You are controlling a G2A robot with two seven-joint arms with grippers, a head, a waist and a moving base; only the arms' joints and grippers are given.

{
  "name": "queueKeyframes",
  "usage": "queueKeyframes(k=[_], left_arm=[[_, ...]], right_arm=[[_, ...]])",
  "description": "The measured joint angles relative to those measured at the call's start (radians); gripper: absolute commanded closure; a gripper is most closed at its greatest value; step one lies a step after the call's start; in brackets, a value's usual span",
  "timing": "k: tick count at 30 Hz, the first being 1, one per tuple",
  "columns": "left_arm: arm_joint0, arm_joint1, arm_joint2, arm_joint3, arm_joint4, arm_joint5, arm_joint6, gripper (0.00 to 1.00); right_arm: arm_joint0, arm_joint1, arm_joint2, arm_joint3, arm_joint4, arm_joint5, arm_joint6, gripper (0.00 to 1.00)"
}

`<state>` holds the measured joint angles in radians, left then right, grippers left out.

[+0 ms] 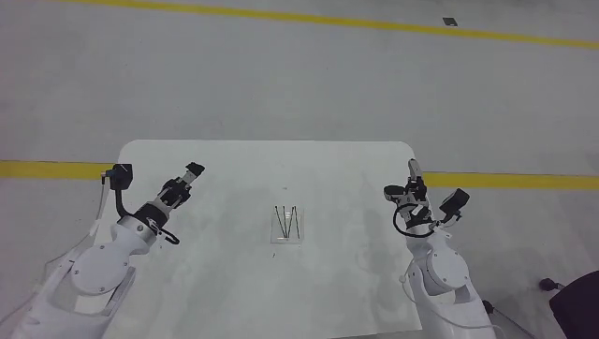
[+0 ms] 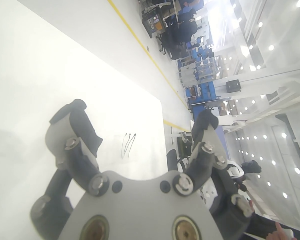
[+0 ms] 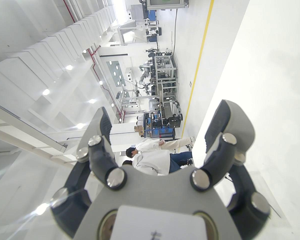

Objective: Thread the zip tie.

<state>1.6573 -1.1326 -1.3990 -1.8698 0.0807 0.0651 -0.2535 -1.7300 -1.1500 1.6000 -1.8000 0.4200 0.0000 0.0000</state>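
Left tool (image 2: 140, 116) hangs above the white bench (image 1: 234, 273) near its left edge, jaws spread wide. Right tool (image 3: 162, 116) hangs near the right edge, jaws also wide. Between them, a few black zip ties (image 1: 286, 222) lie bunched together at the bench's middle, well apart from both tools.

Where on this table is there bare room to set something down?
The table is bare between the zip ties and its far edge, between the ties and the left gripper, between the ties and the right gripper, and along the near edge. The only cluster is the ties at the centre; both grippers, open, sit at the table's sides.
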Motion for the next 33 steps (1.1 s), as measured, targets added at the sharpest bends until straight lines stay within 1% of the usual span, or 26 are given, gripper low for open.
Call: queueKeyframes(k=[5, 7, 11, 12, 14, 16, 19, 20, 22, 27, 28, 29, 30, 31, 33], left_arm=[[0.000, 0.000, 0.000, 0.000, -0.003, 0.000, 0.000, 0.00], [0.000, 0.000, 0.000, 0.000, -0.003, 0.000, 0.000, 0.00], [0.000, 0.000, 0.000, 0.000, -0.003, 0.000, 0.000, 0.00], [0.000, 0.000, 0.000, 0.000, -0.003, 0.000, 0.000, 0.00], [0.000, 0.000, 0.000, 0.000, -0.003, 0.000, 0.000, 0.00], [0.000, 0.000, 0.000, 0.000, -0.003, 0.000, 0.000, 0.00], [0.000, 0.000, 0.000, 0.000, -0.003, 0.000, 0.000, 0.00], [0.000, 0.000, 0.000, 0.000, -0.003, 0.000, 0.000, 0.00], [0.000, 0.000, 0.000, 0.000, -0.003, 0.000, 0.000, 0.00], [-0.003, 0.000, 0.005, -0.004, 0.000, 0.002, -0.004, 0.00], [-0.012, -0.001, 0.017, -0.017, 0.012, 0.014, -0.013, 0.00], [-0.028, -0.003, 0.054, -0.041, 0.052, 0.054, -0.024, 0.00], [-0.039, -0.005, 0.089, -0.055, 0.093, 0.093, -0.029, 0.00], [-0.053, -0.008, 0.134, -0.067, 0.141, 0.144, -0.037, 0.00], [-0.073, -0.012, 0.193, -0.074, 0.200, 0.208, -0.052, 0.00]], right_arm=[[0.000, 0.000, 0.000, 0.000, 0.000, 0.000, 0.000, 0.00], [-0.005, 0.000, 0.014, 0.010, 0.015, -0.017, 0.017, 0.00], [-0.050, 0.006, 0.095, 0.081, 0.081, -0.165, 0.174, 0.00], [-0.059, 0.006, 0.110, 0.094, 0.092, -0.191, 0.206, 0.00], [-0.080, 0.009, 0.140, 0.126, 0.107, -0.241, 0.274, 0.00], [-0.091, 0.009, 0.159, 0.150, 0.126, -0.275, 0.325, 0.00], [-0.098, 0.009, 0.179, 0.183, 0.189, -0.328, 0.419, 0.00], [-0.098, 0.009, 0.188, 0.190, 0.216, -0.341, 0.464, 0.00], [-0.097, 0.009, 0.195, 0.195, 0.229, -0.342, 0.494, 0.00], [-0.097, 0.009, 0.195, 0.194, 0.227, -0.340, 0.490, 0.00], [-0.097, 0.009, 0.195, 0.194, 0.227, -0.340, 0.490, 0.00], [-0.097, 0.009, 0.195, 0.194, 0.227, -0.340, 0.490, 0.00], [-0.097, 0.009, 0.195, 0.194, 0.227, -0.340, 0.490, 0.00], [-0.097, 0.009, 0.195, 0.194, 0.227, -0.340, 0.490, 0.00], [-0.097, 0.009, 0.195, 0.194, 0.227, -0.340, 0.490, 0.00]])
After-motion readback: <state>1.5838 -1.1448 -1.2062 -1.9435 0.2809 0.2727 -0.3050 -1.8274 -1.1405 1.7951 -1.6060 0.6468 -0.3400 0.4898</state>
